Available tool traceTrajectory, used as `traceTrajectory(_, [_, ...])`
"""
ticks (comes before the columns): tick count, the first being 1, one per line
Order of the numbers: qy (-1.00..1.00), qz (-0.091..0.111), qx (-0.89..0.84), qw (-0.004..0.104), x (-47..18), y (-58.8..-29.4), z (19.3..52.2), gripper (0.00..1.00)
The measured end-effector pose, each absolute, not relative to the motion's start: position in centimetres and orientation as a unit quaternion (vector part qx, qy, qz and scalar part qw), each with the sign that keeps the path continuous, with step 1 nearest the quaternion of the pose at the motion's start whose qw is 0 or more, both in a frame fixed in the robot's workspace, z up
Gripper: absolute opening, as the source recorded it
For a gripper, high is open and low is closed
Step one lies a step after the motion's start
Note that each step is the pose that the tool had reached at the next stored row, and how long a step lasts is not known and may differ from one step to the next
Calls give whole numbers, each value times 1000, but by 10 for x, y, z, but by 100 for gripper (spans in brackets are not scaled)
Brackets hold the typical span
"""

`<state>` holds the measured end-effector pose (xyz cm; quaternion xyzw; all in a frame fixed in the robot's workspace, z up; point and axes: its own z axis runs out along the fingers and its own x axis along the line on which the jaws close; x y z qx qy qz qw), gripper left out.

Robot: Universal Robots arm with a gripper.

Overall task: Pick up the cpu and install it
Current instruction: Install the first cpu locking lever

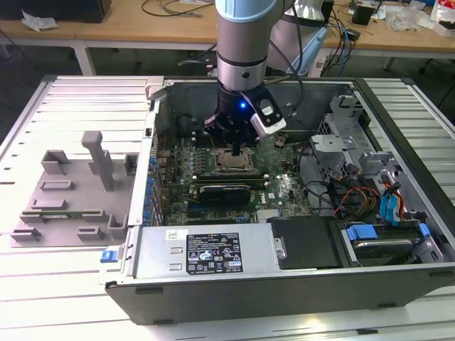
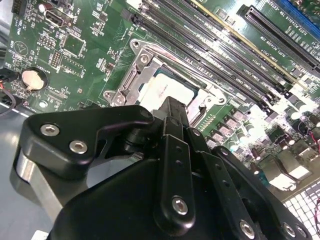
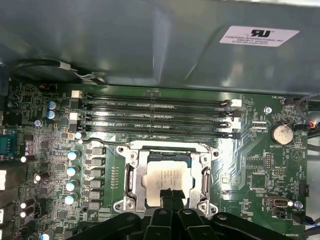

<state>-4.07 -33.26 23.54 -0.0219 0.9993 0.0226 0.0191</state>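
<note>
The cpu, a silver square chip, lies flat inside the metal-framed socket on the green motherboard. In the second wrist view the cpu shows just beyond the black fingers. My gripper hangs right over the chip's near edge, fingertips pressed together with nothing visible between them. In the exterior view the gripper reaches down into the open computer case directly above the cpu. I cannot tell whether the tips touch the chip.
Memory slots run along the socket's far side, and a coin battery sits to one side. A power supply and a drive bay with cables fill the case. A grey fixture stands on the exterior view's left.
</note>
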Motion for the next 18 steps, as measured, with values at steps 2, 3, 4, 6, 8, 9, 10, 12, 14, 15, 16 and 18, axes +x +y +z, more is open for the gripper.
traceTrajectory(2, [999, 23, -22, 19, -41, -333, 236, 11])
traceTrajectory(3, [999, 23, -22, 19, -41, -333, 236, 11])
traceTrajectory(4, [999, 23, -22, 19, -43, -332, 236, 11])
traceTrajectory(6, [999, 23, -22, 19, -52, -331, 236, 11])
traceTrajectory(8, [999, 23, -22, 19, -62, -330, 236, 11])
traceTrajectory(9, [999, 23, -22, 19, -65, -330, 236, 11])
traceTrajectory(10, [999, 23, -22, 19, -68, -330, 236, 11])
traceTrajectory(12, [999, 23, -22, 19, -79, -330, 236, 11])
traceTrajectory(14, [999, 23, -22, 19, -83, -330, 236, 11])
traceTrajectory(15, [999, 23, -22, 20, -86, -329, 236, 11])
traceTrajectory(16, [999, 23, -22, 19, -87, -329, 236, 11])
traceTrajectory(18, [999, 23, -22, 19, -88, -329, 241, 11])
